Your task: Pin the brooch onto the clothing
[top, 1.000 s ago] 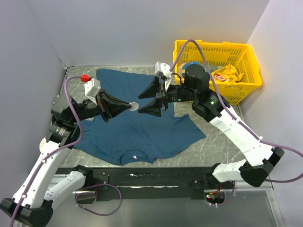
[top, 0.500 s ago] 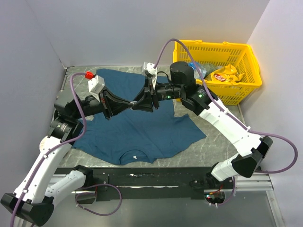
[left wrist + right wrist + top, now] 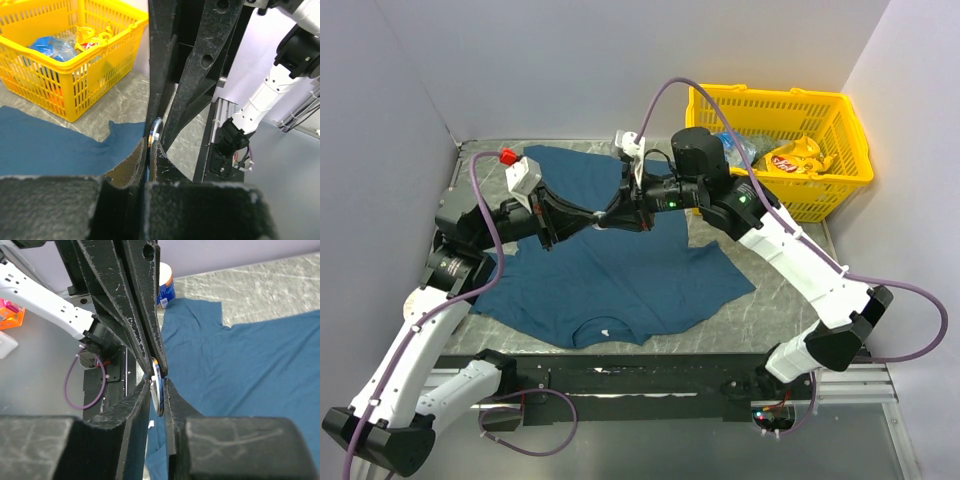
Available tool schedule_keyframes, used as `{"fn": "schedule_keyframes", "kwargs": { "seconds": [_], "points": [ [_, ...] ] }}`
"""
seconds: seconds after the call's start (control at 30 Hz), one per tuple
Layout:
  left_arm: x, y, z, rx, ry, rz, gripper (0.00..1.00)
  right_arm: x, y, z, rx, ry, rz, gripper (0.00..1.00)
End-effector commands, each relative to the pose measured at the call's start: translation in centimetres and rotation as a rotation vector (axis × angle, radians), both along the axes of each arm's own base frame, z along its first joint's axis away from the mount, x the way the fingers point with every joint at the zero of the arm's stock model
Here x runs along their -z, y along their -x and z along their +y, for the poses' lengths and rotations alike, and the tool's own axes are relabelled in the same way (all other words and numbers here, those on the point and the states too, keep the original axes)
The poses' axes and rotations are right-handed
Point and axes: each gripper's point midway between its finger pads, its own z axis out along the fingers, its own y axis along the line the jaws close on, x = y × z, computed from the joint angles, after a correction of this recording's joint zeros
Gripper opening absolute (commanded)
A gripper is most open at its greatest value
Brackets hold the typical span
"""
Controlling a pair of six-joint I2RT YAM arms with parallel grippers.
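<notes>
**A:** The left gripper [image 3: 590, 225] and the right gripper [image 3: 608, 221] meet tip to tip in the air above the tabletop [image 3: 790, 290], where the clothing [image 3: 620, 285] lies spread. The left one is pinched on the brooch [image 3: 158, 390]. The right one is narrow around it, but I cannot tell whether it grips.

**B:** What could go wrong?

**A:** I judge that if one lets go before the other bites, the brooch falls onto the shirt. It could also twist in the fingers and sit badly for pinning.

**B:** Do the views differ?

**A:** Yes. Only the top view shows the whole shirt, yet it hides part of the brooch among the fingers. Both wrist views show it as a pale disc at the tips.
</notes>
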Motion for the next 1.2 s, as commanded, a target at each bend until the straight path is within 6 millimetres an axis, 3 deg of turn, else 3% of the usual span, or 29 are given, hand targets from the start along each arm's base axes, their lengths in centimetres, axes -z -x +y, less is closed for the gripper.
{"fn": "schedule_keyframes", "kwargs": {
  "seconds": [0.0, 0.2, 0.67, 0.73, 1.07, 1.17],
  "points": [
    [-2.2, 1.3, -0.2, 0.057, 0.015, -0.058, 0.01, -0.9, -2.1, 0.5, 0.102, 0.023, -0.056, 0.15],
    [-1.7, 1.1, -0.4, 0.072, -0.022, -0.023, 0.01, -0.6, -3.3, 0.4, 0.167, 0.053, -0.065, 0.01],
    [-0.2, -0.7, 0.8, -0.02, -0.199, -0.013, 0.01, 1.2, -4.5, -0.5, 0.229, 0.134, -0.09, 0.01],
    [-0.1, -1.0, 1.1, -0.05, -0.214, -0.007, 0.01, 1.4, -4.5, -0.6, 0.226, 0.14, -0.1, 0.07],
    [-0.1, -1.4, 2.0, -0.099, -0.276, -0.047, 0.01, 1.7, -4.4, -1.3, 0.232, 0.151, -0.128, 0.55],
    [0.2, -1.6, 2.2, -0.111, -0.285, -0.039, 0.01, 1.5, -4.5, -1.5, 0.243, 0.144, -0.143, 0.63]
  ]
}}
